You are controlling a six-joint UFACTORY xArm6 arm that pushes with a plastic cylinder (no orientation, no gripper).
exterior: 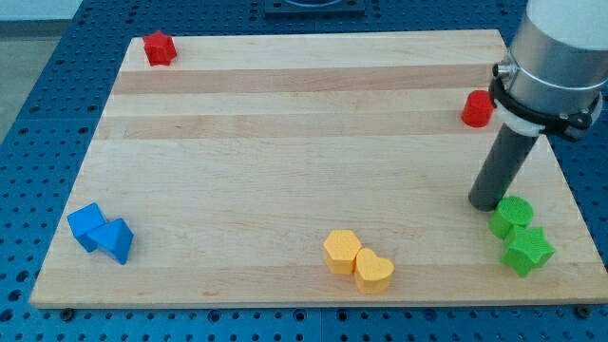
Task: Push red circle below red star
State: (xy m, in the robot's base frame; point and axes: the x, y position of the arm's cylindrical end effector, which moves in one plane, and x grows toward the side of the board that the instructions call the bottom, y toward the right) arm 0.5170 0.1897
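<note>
The red circle (478, 109) sits near the board's right edge, at about twelve o'clock from my tip (487, 203), apart from it. The red star (160, 48) lies far off at ten o'clock, in the top-left corner. My tip is a bare rod that grasps nothing, just beside the green circle (512, 216). No containers here.

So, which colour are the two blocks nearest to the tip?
Green, both, shown in the camera view, the only one.
</note>
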